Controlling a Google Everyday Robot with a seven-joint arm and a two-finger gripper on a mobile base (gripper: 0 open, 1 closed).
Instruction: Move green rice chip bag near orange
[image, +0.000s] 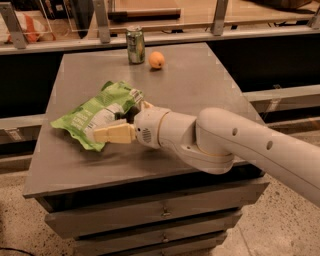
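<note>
The green rice chip bag (92, 114) lies crumpled on the left half of the bench (200, 95), about midway between its near and far edges. The pincer (107, 129) is at the bag's near right edge, low over the bench and reaching in from the right. Whether it has closed on the foil I cannot tell, since the wrist hides the far side of the grip.

The orange (156, 60) sits well apart at the far edge, just right of a green-silver drink can (135, 45).

The step in hand looks to be securing the bag. To do it well, the grip should probably catch a good fold of the crinkly foil rather than its thin rim, which may slip. After that, lift the bag enough to clear the bench and carry it far and rightward. Set it down on the near side of the orange, short of both fruit and can, so neither rolls or tips
</note>
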